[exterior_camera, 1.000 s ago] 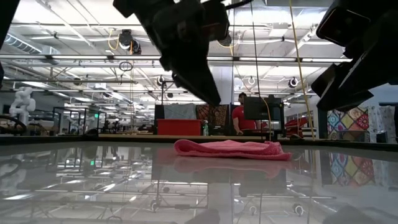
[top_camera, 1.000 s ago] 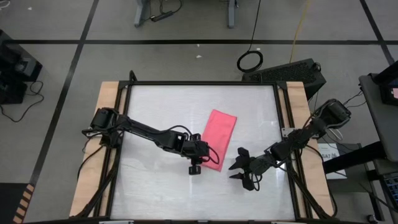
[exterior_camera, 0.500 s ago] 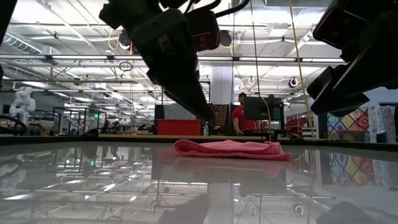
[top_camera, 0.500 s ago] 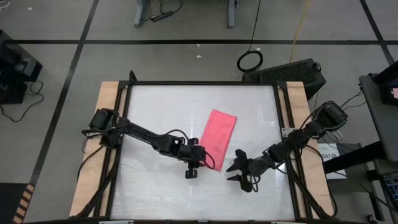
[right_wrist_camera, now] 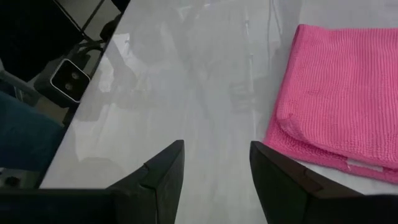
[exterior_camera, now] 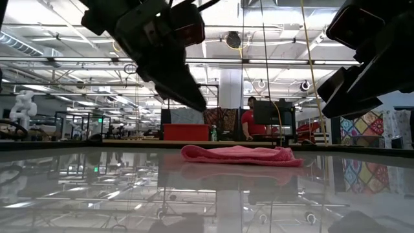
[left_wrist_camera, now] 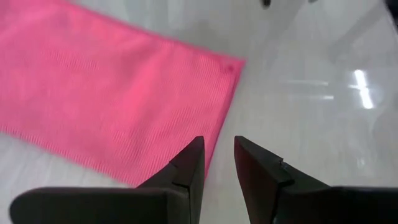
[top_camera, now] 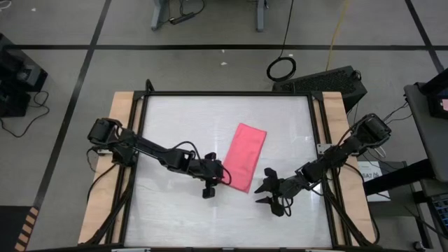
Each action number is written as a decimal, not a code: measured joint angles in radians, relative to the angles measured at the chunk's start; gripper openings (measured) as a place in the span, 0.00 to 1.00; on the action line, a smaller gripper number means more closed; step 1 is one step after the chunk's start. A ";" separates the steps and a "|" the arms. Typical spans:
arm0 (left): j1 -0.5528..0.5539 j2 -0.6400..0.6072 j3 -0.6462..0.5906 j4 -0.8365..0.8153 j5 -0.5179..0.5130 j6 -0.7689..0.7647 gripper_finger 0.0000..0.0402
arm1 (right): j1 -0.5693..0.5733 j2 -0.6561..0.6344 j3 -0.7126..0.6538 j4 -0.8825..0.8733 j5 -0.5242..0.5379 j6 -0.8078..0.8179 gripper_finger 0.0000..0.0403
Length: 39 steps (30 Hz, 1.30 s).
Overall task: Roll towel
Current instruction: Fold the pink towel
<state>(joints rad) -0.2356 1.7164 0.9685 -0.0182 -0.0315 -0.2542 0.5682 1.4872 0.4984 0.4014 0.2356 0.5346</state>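
Lying folded into a long pink strip near the middle of the glossy white worktop (top_camera: 175, 119): the towel (top_camera: 244, 157), slanting from far right to near left, flat and unrolled, small white tag showing at one edge in the right wrist view. Hovering just beside its near corner: the left gripper (top_camera: 215, 176), fingers (left_wrist_camera: 186, 168) parted only narrowly, gripping nothing. Waiting a little to the right of the towel's near end, apart from it: the right gripper (top_camera: 269, 187), fingers (right_wrist_camera: 163, 168) partly open and released.
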 joint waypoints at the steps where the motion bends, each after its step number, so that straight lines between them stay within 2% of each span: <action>1: 0.000 0.000 -0.005 0.001 0.000 -0.001 0.23 | -0.001 0.000 0.000 0.000 0.000 -0.002 0.43; 39: -0.007 0.001 -0.010 0.041 0.001 0.005 0.23 | -0.046 0.000 0.000 0.006 -0.002 -0.005 0.43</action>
<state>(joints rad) -0.2428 1.7177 0.9585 0.0227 -0.0307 -0.2489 0.5224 1.4872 0.4984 0.4072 0.2337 0.5301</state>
